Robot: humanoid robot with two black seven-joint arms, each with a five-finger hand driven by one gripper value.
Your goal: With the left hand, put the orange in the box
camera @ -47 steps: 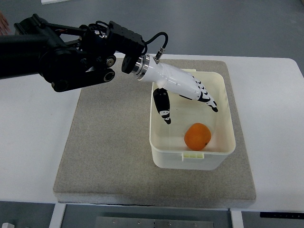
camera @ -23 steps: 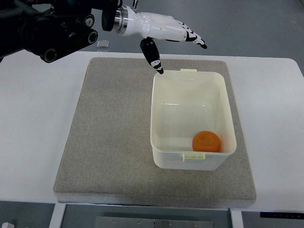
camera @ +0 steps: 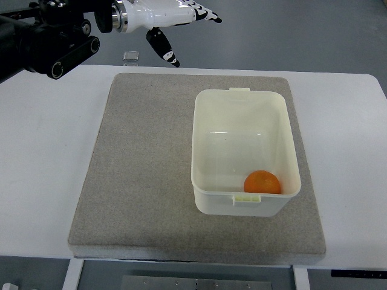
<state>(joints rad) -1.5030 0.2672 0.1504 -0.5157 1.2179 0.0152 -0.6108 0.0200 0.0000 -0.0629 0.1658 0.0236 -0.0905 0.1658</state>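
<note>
Nearest us, the orange (camera: 262, 182) sits inside the cream plastic box (camera: 205, 151), tucked against its front wall by the latch tab, so the drop looks complete. The box rests on the grey felt mat (camera: 145, 175), which likely stops sliding. Far back, the left hand (camera: 166, 18) hovers high, fingers spread, holding nothing, 1 small clear item (camera: 130, 57) just beneath.
</note>
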